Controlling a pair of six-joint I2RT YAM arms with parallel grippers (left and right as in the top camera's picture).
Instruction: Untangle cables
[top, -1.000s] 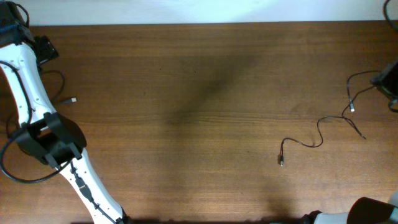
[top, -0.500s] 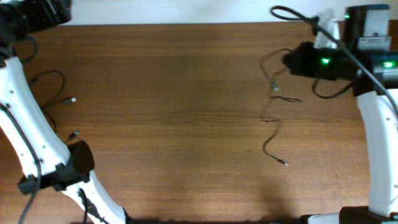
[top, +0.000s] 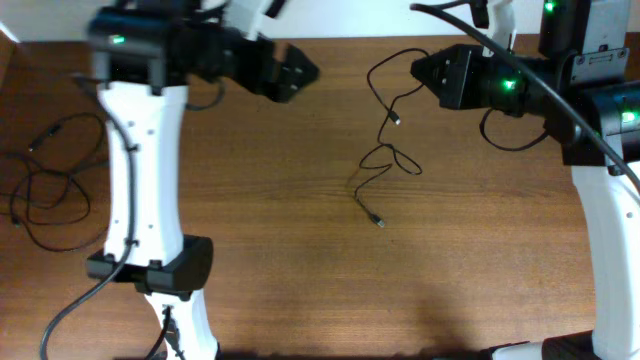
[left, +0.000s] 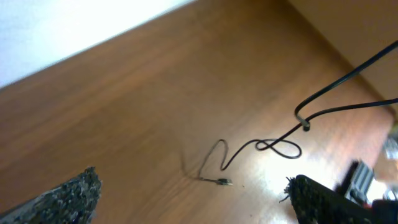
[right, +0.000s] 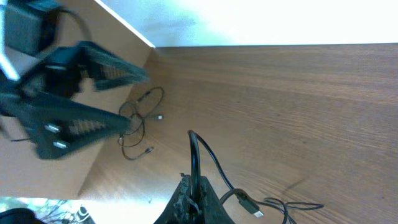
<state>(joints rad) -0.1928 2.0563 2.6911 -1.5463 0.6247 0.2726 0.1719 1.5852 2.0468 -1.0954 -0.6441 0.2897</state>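
One thin black cable (top: 385, 155) hangs from my right gripper (top: 420, 68), which is shut on it high at the back right. Its lower part lies in small loops on the wooden table, ending in a grey plug (top: 378, 220). In the right wrist view the jaws (right: 194, 193) pinch this cable (right: 198, 155), and a second plug (right: 249, 208) dangles beside them. My left gripper (top: 300, 72) is open and empty, raised left of the hanging cable. The left wrist view shows its fingers (left: 193, 190) spread wide above the loops (left: 277, 147) and plug (left: 224, 182).
A loose bunch of other black cables (top: 50, 190) lies at the table's left edge; it also shows in the right wrist view (right: 140, 124). The left arm's white link (top: 140, 180) stands over the left part of the table. The right arm's white link (top: 610, 230) stands at the right.
My right gripper has carried the cable leftward from the right edge toward the middle. My left arm has swung in from the far left to the upper middle, gripper open.
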